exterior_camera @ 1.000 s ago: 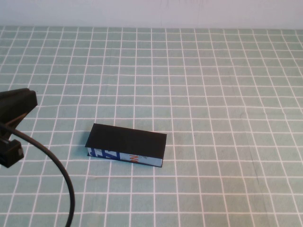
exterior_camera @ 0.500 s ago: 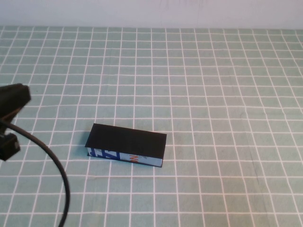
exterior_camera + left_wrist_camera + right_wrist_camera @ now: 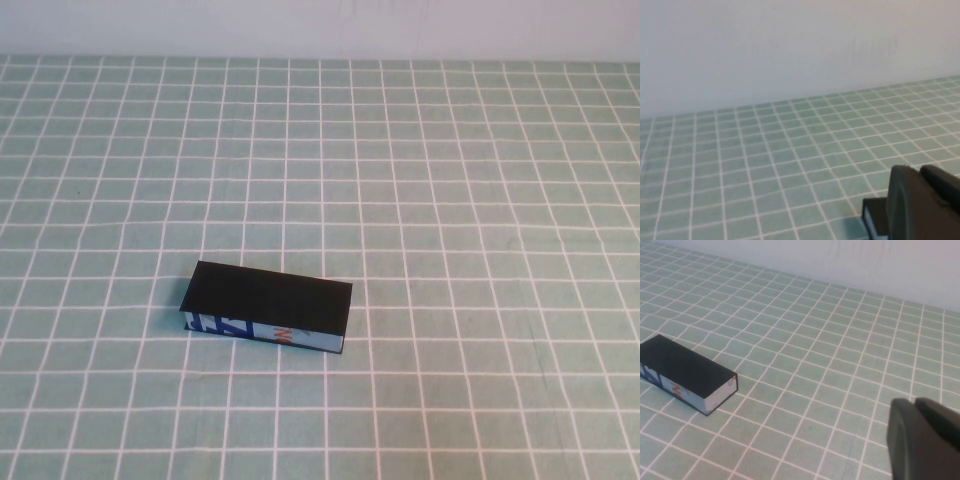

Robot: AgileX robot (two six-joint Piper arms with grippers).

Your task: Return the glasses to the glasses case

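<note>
The glasses case (image 3: 267, 307) lies on the green checked cloth, left of centre, with its flat black lid closed and its light blue printed side toward me. It also shows in the right wrist view (image 3: 685, 372), and a corner of it shows in the left wrist view (image 3: 874, 216). The glasses are not in view. My left gripper (image 3: 920, 172) is out of the high view; its fingers are together and empty, with the case corner just behind them. My right gripper (image 3: 916, 404) is also shut and empty, well to the right of the case.
The green checked cloth (image 3: 450, 200) covers the whole table up to a pale wall (image 3: 320, 25) at the back. Nothing else lies on it.
My left arm and its cable have pulled back out of the high view at the left edge. The case has not moved.
</note>
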